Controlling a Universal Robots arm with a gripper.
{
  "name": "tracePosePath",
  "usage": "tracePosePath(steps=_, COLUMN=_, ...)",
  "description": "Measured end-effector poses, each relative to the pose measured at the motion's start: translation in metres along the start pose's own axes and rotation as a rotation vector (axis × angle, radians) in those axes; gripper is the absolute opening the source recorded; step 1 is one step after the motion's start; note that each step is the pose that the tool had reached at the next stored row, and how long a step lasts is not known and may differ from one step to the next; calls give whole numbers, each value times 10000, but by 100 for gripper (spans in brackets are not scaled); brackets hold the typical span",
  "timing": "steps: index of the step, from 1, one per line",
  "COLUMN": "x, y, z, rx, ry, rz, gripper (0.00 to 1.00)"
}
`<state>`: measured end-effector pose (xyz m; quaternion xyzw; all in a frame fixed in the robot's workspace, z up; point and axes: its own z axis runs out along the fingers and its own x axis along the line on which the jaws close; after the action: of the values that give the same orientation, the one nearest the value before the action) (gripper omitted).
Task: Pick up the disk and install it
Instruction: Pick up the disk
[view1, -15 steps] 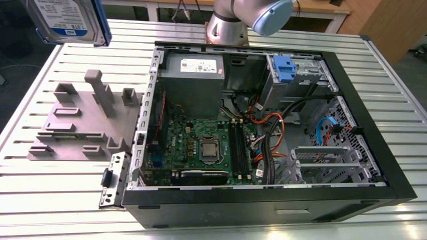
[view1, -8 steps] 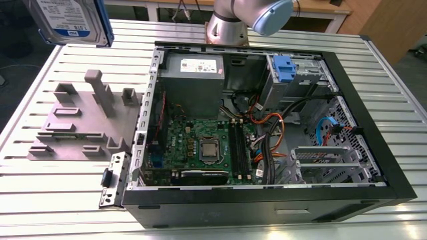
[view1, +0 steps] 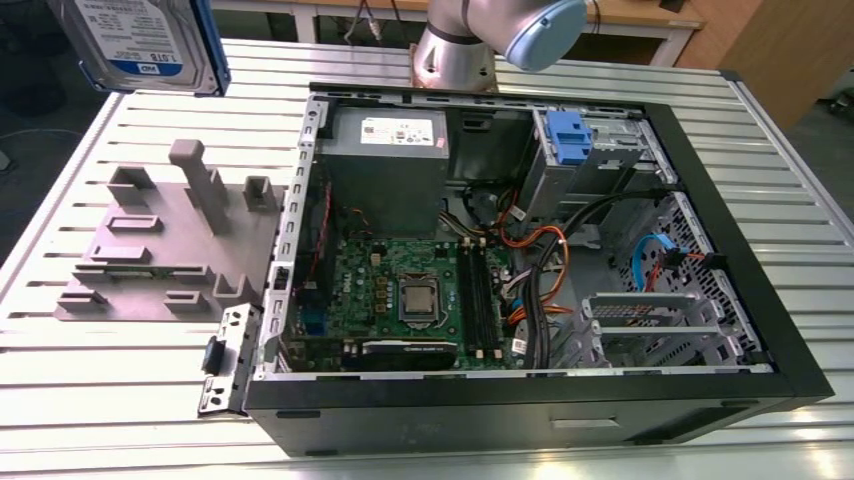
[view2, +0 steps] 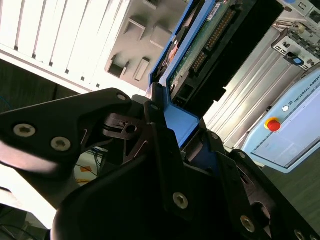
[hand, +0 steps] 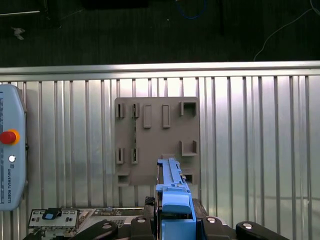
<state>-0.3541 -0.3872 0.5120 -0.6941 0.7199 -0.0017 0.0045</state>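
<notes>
The disk (view1: 140, 45), a silver hard drive with a white-and-blue label in a blue bracket, hangs in the air at the exterior view's upper left, above the table. In both wrist views my gripper (view2: 172, 130) is shut on the disk's blue bracket (view2: 182, 120), with the disk (hand: 172, 182) seen edge-on and my gripper (hand: 172, 225) below it in the picture. The drive's green circuit board and connector (view2: 210, 35) face the second wrist camera. Under the held disk lies the grey holder fixture (hand: 157, 140), which has a thin green memory stick in it.
An open black computer case (view1: 747, 330) lies on the slatted metal table (view1: 801, 190), with motherboard, cables, a grey power supply (view1: 387, 150) and a blue latch (view1: 567, 135) at the drive bay. The grey fixture (view1: 160, 240) stands to the case's left in the exterior view. A teach pendant (hand: 10, 155) lies nearby.
</notes>
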Motion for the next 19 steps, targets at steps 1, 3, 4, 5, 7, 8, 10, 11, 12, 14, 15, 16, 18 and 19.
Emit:
tracePosePath(steps=1, x=0, y=0, z=0, rx=0, ry=1, rz=0, gripper=36)
tracePosePath(steps=3, x=0, y=0, z=0, rx=1, ry=10, rz=0, gripper=36)
tracePosePath(steps=4, x=0, y=0, z=0, rx=1, ry=19, rz=0, gripper=36)
tracePosePath(steps=5, x=0, y=0, z=0, rx=1, ry=19, rz=0, gripper=36)
tracePosePath(steps=7, x=7, y=0, z=-1, rx=-1, ry=20, rz=0, gripper=36)
tracePosePath(steps=8, x=14, y=0, z=0, rx=0, ry=20, rz=0, gripper=36)
tracePosePath(steps=10, x=30, y=-1, z=0, rx=0, ry=19, rz=0, gripper=36)
tracePosePath(steps=11, x=38, y=-1, z=0, rx=1, ry=19, rz=-1, gripper=36)
tracePosePath(steps=12, x=44, y=-2, z=0, rx=1, ry=19, rz=-1, gripper=36)
tracePosePath(steps=14, x=50, y=-4, z=0, rx=1, ry=19, rz=0, gripper=36)
tracePosePath(steps=15, x=54, y=-4, z=0, rx=1, ry=19, rz=0, gripper=36)
tracePosePath(steps=16, x=57, y=-5, z=0, rx=1, ry=20, rz=-1, gripper=36)
tracePosePath(steps=18, x=61, y=-9, z=0, rx=2, ry=19, rz=0, gripper=36)
tracePosePath(steps=19, x=61, y=-14, z=0, rx=2, ry=19, rz=0, gripper=36)
